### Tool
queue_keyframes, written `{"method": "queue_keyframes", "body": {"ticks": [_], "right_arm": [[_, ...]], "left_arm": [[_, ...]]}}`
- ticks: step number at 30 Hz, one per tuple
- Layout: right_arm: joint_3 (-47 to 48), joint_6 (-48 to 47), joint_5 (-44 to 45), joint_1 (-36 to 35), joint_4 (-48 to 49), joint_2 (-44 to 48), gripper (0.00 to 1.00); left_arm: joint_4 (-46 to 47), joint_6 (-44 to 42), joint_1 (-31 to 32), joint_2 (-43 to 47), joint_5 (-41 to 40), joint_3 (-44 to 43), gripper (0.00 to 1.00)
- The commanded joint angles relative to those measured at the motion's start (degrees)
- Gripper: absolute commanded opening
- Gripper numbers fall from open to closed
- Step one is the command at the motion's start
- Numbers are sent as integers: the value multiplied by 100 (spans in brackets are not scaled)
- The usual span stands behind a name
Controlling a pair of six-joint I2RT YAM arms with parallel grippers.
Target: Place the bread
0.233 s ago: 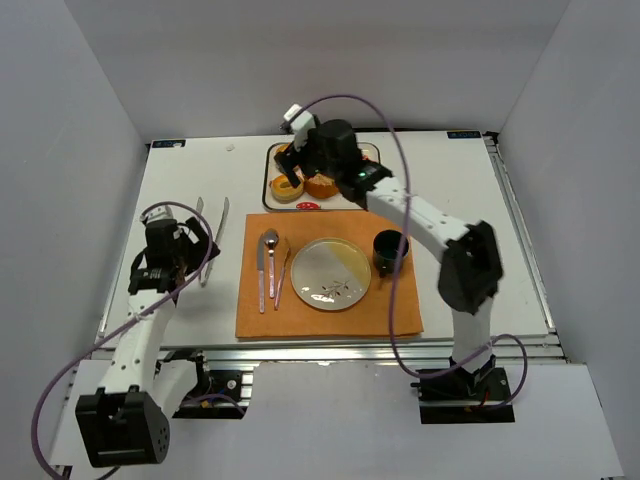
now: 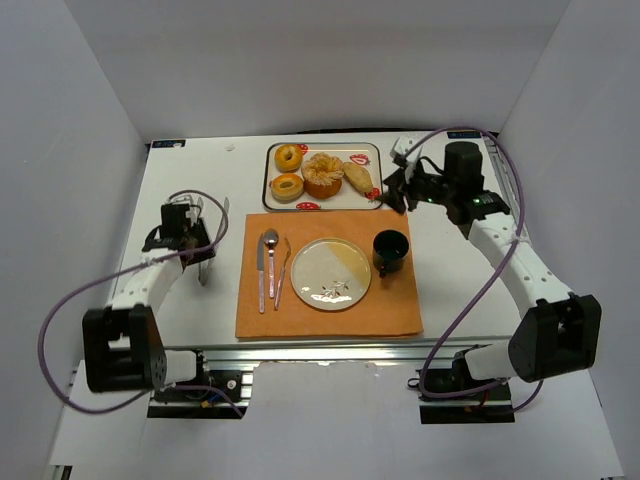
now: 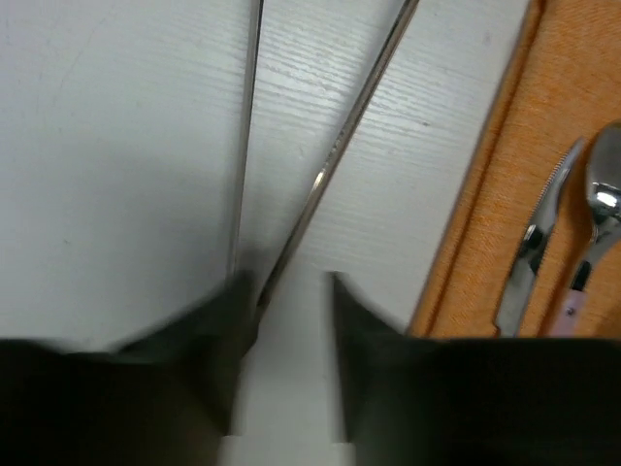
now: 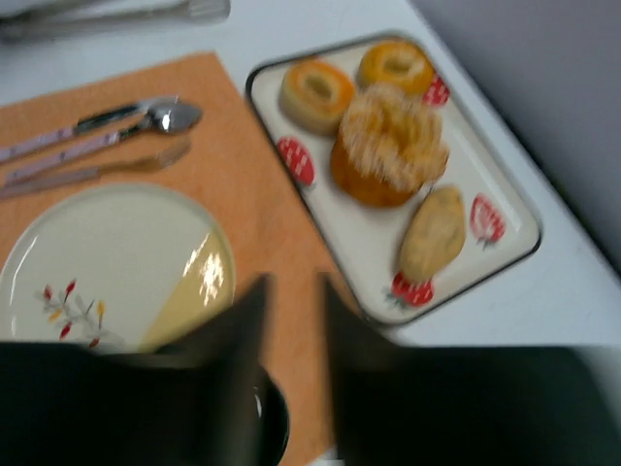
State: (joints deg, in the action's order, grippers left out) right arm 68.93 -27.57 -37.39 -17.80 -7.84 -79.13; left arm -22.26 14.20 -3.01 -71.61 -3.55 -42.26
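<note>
Two robot arms move over a breakfast setting laid on an orange placemat (image 2: 330, 318). The bread (image 2: 323, 174) sits in the middle of a strawberry-patterned tray (image 2: 375, 152) just beyond the placemat's far edge. It lies between two ring pastries (image 2: 288, 172) on its left and an oval roll (image 2: 358, 177) on its right.

The right gripper (image 4: 296, 291) is off the placemat's far right corner, beside the tray's right end. Its jaws are drawn narrow with nothing between them.

The left gripper (image 3: 291, 291) hangs low to the left of the placemat, at the joined end of a pair of metal tongs (image 3: 340, 146). Its jaws are likewise pulled in. Whether they touch the tongs cannot be told.

On the placemat lie a plate (image 2: 330, 272), a dark cup (image 2: 390, 250) and cutlery (image 2: 270, 265).
</note>
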Motion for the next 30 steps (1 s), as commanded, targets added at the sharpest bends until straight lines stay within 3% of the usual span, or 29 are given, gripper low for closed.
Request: {"method": "queue_keyframes", "body": {"ticks": [1,2,6,16,19,24,28,30], "right_arm": [[-256,-530,-1069,286,-999,284,83],[-318,-547,-1069,338,-1053,406,89],[-810,-407,-1051,576,-746,715,89],[-741,-161,-1122,769,-667,583,89],[-670,-99,-1157,839,-640,574,89],[-573,-73,-1192,971,-623,592,89],[-617,6,-1280,1164,-623,645,89],[-635,32,-1289,1174,-605,653,89]], "left_arm": [[55,-540,-16,-668,-295,-607,74],[47,-584,-25,-791,-278,-669,79],[204,-961,-25,-1345,12,-924,91],[776,-1815,-16,-2488,645,-1170,86],[749,-1815,-25,-2796,785,-1127,75],[881,-1640,-34,-2903,752,-811,25],[725,-1229,-33,-2212,584,-1097,4],[654,-877,-25,-1964,662,-1352,3]]}}
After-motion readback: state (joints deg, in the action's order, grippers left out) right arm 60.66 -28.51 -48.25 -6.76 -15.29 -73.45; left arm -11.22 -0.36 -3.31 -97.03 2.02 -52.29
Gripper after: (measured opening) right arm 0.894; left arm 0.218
